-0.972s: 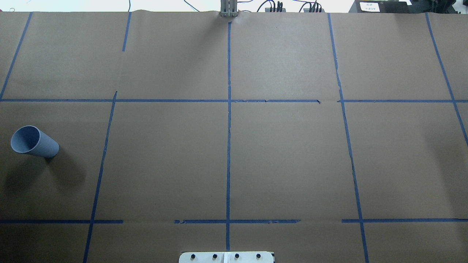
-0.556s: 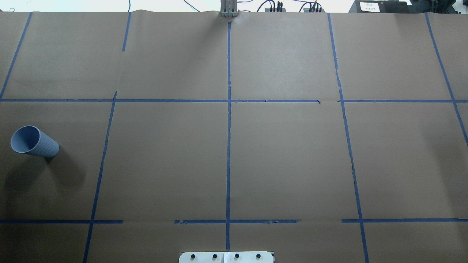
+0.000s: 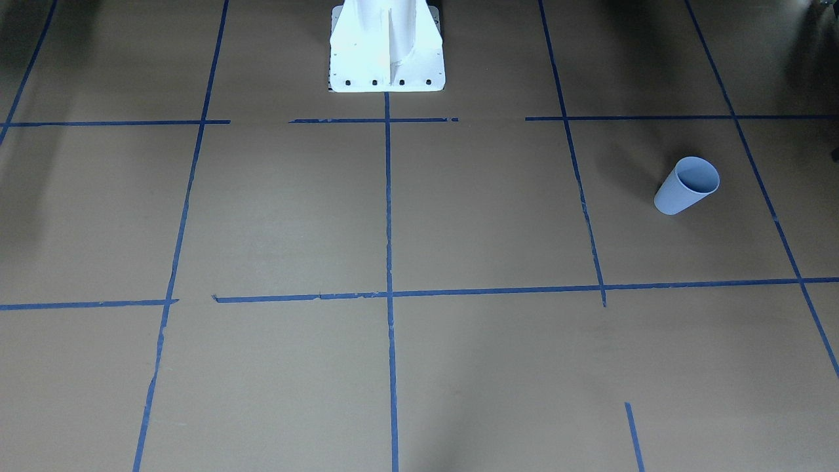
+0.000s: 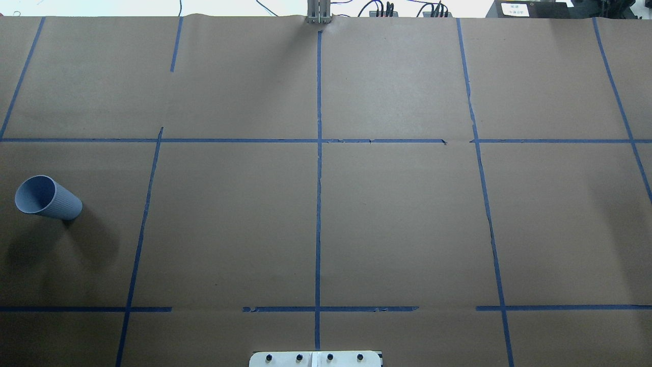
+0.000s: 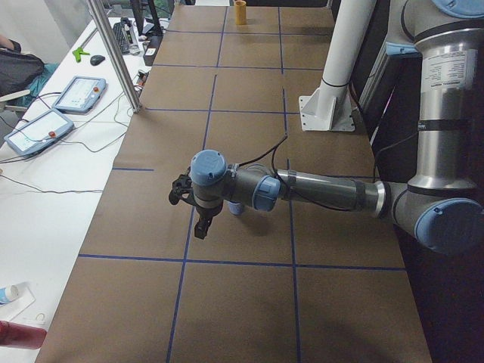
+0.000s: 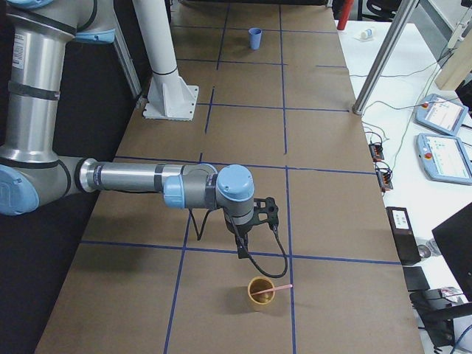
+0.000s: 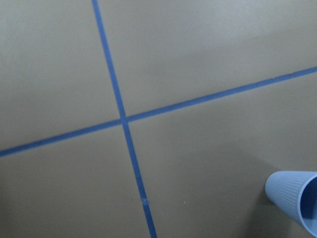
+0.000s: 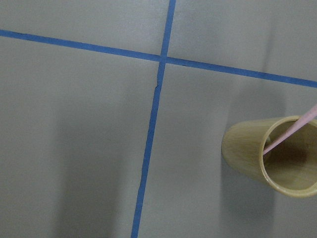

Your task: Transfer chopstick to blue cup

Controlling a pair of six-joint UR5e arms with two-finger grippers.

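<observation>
**Task items.** The blue cup (image 4: 48, 198) stood upright on the counter (image 4: 397, 229), at the far left edge of the overhead view and right of centre in the front-facing view. The chopstick (image 6: 271, 290), pink, leaned inside a tan cup (image 6: 262, 293) at lower centre of the right-side view. Its upper end projected past the rim toward frame right. The two cups were well apart: in that view the blue cup was at top centre and the tan cup near the bottom.

**Left arm** (image 5: 325, 190). It reached across mid-frame in the left-side view, and its wrist partly covered the blue cup. The left jaws pointed down at the counter. They were seen from the side only, so clenched or released could not be told.

**Right arm** (image 6: 140, 178). It extended across mid-frame in the right-side view. The right jaws hung above the counter, up and left of the tan cup, apart from it. Their state could not be told either.
</observation>
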